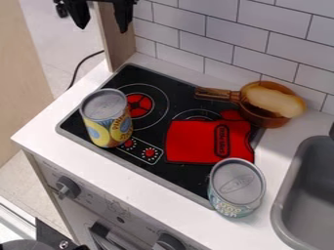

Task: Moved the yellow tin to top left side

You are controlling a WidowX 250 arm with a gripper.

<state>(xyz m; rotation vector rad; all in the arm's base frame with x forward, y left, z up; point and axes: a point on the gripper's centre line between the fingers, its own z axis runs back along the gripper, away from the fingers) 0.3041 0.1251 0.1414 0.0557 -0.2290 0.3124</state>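
I see one gripper (102,29) at eleven o'clock of my view, above everything, and its two fingers (124,18) are released, standing apart. There are two tins. One is the yellow tin (108,122), upright at nine o'clock, on the one black stove (186,177). The other, a bluish tin (236,188), is upright at five o'clock, by the stove's edge. One red cloth (189,141) lies between them. One brown pan (264,118) at two to three o'clock holds one pale, long thing (274,100).
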